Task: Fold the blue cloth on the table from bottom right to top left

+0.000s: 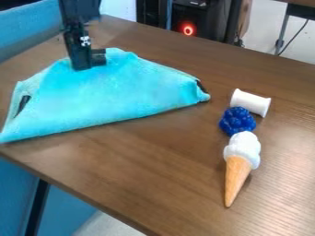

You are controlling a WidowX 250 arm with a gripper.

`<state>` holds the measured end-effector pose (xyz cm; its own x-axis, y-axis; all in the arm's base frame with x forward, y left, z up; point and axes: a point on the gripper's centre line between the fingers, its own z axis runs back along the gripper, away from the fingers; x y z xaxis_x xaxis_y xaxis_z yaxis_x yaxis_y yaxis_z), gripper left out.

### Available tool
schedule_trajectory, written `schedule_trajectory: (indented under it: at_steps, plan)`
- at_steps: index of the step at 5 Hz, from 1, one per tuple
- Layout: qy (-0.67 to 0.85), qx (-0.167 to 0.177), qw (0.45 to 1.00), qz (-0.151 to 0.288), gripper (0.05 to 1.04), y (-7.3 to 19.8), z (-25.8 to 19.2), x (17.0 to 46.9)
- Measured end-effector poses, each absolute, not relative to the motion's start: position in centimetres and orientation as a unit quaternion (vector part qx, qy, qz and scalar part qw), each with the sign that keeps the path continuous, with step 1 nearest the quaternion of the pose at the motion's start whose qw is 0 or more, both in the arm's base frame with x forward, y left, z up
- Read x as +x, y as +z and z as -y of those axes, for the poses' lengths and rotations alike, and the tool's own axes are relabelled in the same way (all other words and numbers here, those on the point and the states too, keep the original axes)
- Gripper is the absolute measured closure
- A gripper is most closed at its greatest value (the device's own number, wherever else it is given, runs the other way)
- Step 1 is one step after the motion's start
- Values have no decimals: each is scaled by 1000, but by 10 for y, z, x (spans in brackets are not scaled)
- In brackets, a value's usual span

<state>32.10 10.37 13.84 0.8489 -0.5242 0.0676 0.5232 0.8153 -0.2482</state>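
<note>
Camera view, from my remote seat. Item: one blue cloth, folded over itself into a rough triangle, lying on the left part of the brown table; long edge toward me, left corner at the table's near-left edge, a dark patch at either side. Item: my black gripper, hanging down over the cloth's far part, near its peak; whether its jaws are spread or pinching fabric, I cannot tell. Items, to the right of the cloth, in a row: one white spool, on its side; one dark blue bumpy toy, just beside it; one toy ice cream cone, tip toward me.
</note>
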Motion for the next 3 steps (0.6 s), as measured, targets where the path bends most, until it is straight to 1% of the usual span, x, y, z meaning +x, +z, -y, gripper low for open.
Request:
schedule_trajectory:
  at_steps: [1, 3]
  plan:
    - [-283, -128, 951, -2, 998, 145, -116, 337]
    - [-278, -132, 951, -9, 998, 143, -143, 362]
